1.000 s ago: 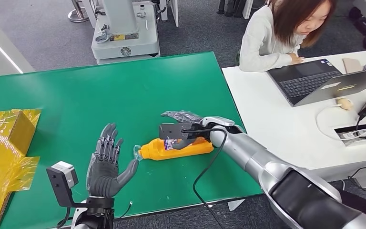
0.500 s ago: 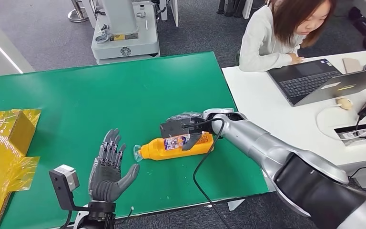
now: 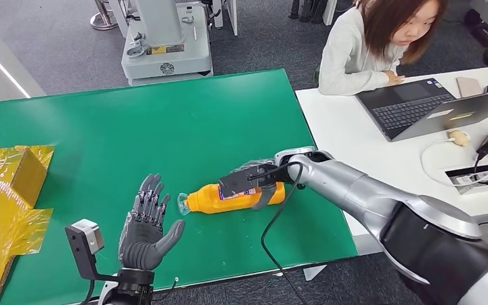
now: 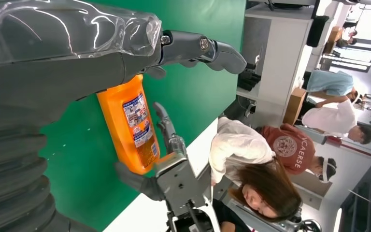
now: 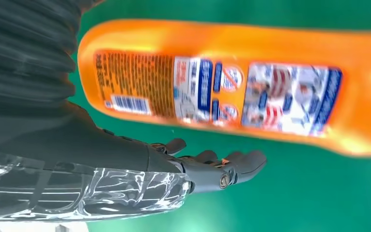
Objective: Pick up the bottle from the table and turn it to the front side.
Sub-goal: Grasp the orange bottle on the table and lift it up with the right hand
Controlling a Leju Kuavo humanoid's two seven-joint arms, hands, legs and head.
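Head view: one orange bottle (image 3: 229, 198) is seen lying near the table's (image 3: 133, 133) front edge, with the right hand (image 3: 264, 184) open over it; the left hand (image 3: 146, 225) is held spread, empty, nearby.

We are seeing a green table (image 3: 165, 121) carrying an orange bottle (image 3: 213, 198) lying on its side, and yellow film-wrapped boxes (image 3: 6, 190), possibly cardboard, sitting at its left edge.
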